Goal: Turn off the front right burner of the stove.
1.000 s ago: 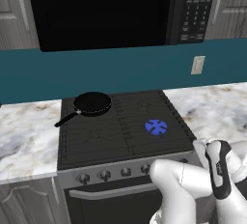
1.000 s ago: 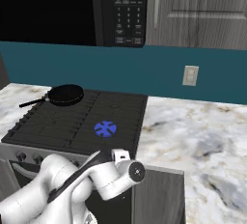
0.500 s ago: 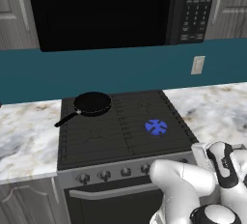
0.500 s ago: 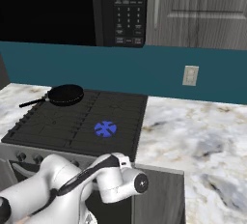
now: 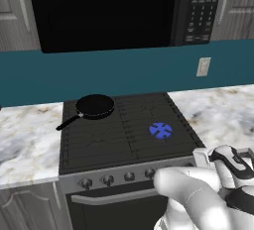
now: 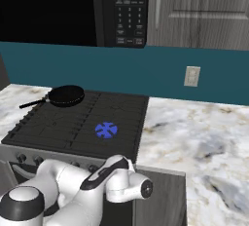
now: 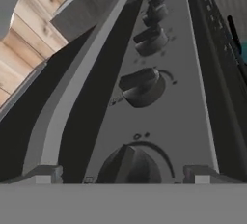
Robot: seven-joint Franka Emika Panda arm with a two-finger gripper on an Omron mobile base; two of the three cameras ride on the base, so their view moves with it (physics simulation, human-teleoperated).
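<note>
The blue-flamed front right burner is seen at four o'clock on the black grated stove. The round grey knob is framed between the widely spread two-finger gripper tips, none gripped.

- The stove sits between two stretches of tabletop.
- A frying pan rests on its back left.
- The front right burner lies right of the pan and nearer the front.
- A row of knobs runs along the front panel, above the oven handle.
- A microwave hangs above the stove.
- In the hand view, the nearest knob sits between the jaws.
</note>
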